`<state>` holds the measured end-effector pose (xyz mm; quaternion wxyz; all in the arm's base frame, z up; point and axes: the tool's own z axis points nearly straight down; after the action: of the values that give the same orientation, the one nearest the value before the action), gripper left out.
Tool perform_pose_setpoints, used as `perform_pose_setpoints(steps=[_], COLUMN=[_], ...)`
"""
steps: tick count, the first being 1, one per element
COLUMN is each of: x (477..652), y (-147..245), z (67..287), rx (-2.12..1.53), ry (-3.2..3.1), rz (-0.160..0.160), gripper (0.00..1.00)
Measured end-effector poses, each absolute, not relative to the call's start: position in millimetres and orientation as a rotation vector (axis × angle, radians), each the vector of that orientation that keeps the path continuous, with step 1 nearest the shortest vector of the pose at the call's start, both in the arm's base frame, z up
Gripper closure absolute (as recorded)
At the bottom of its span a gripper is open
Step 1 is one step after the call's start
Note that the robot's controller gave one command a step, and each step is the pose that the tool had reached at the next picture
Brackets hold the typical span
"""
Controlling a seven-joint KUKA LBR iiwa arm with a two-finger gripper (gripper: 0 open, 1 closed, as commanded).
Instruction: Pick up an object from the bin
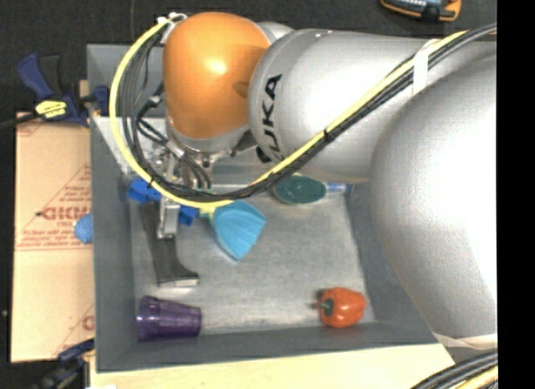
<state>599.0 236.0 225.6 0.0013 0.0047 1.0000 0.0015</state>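
Note:
My gripper hangs under the wrist at the bin's left side, low over the floor. A dark blue plastic piece lies right by it, showing on both sides of the gripper. Below the gripper a dark grey bar with a bent foot runs toward the front; I cannot tell whether it is loose. A light blue ribbed shell shape lies just right of the gripper, apart from it.
A purple cup lies on its side in the front left corner. An orange-red pepper sits at the front right. A teal round thing is half hidden under the arm, which covers the bin's back and right.

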Motion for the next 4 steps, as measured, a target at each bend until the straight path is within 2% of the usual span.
perform_pose_setpoints(steps=[1, 2, 3, 4], x=[598.9, 539.2, 557.6, 511.2], y=[236.1, 237.0, 209.3, 196.6], z=[225.6, 206.7, 174.6, 159.0], rx=[0.015, -0.159, -0.065, -0.126], ry=[3.139, 3.134, 3.132, 3.128], rz=[0.005, 0.005, 0.005, 0.010], gripper=[0.00, 0.00, 0.00, 0.00])
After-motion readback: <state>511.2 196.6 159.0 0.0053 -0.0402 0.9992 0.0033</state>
